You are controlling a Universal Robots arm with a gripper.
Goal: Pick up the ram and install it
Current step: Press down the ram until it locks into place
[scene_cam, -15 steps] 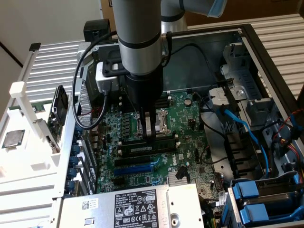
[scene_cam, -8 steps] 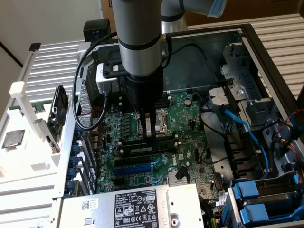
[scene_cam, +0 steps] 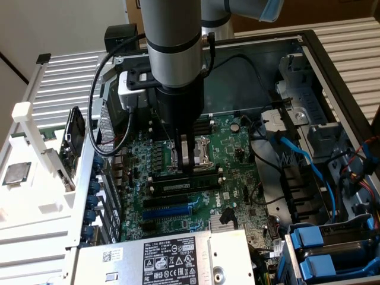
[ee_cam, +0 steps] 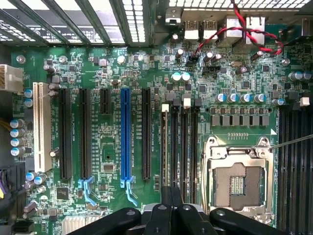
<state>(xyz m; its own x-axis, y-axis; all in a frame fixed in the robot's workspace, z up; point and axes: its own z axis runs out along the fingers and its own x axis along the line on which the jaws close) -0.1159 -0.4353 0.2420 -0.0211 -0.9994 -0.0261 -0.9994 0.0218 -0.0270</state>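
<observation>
Hovering clenched shut, the jaws (scene_cam: 185,155) are above the ram (scene_cam: 184,180) in its motherboard (scene_cam: 237,160) slot.

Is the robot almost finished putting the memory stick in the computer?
Nearly, it seems. The ram already stands in a slot on the motherboard, so picking up looks done. The shut end effector sits right over it. Whether it has clicked fully in cannot be told.
</observation>
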